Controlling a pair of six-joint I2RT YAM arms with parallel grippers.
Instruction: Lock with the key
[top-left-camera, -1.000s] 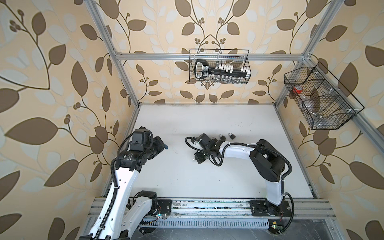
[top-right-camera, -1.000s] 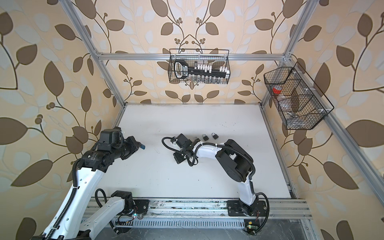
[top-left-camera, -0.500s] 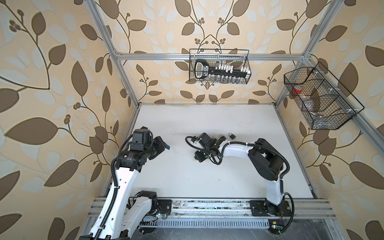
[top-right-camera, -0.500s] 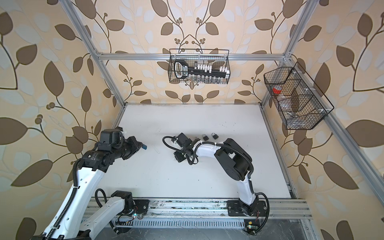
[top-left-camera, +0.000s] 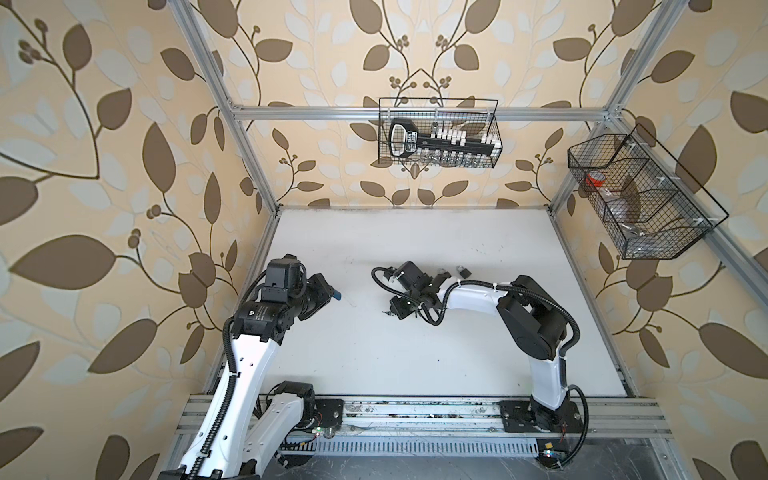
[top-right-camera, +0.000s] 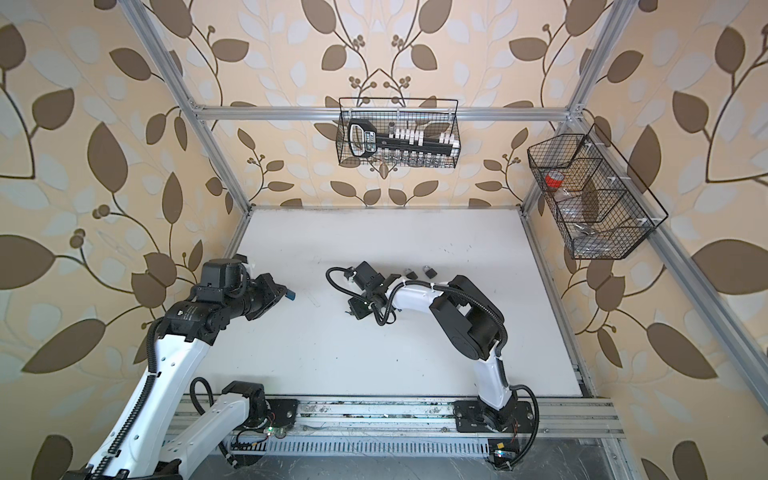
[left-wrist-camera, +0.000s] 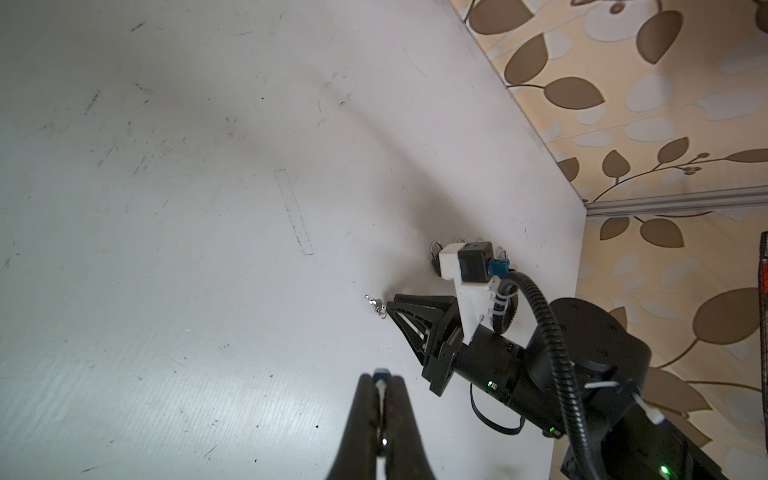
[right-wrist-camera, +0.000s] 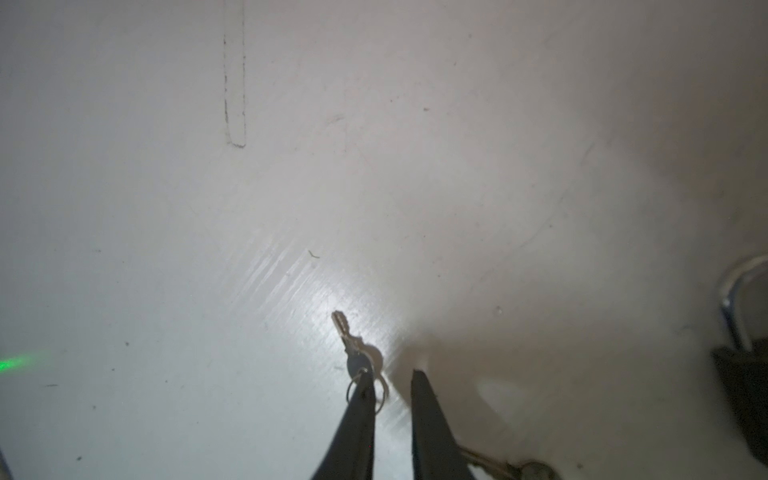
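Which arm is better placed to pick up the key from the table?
Right. The right gripper is open, and the key lies just beside its tips, with one finger over the key ring. The left gripper is shut and hovers far from the key.

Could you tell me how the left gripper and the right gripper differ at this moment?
The left gripper is shut, while the right gripper has its jaws apart. The left gripper hangs above bare table; the right gripper's tips sit at the table beside the key. Both are black and taper to a point.
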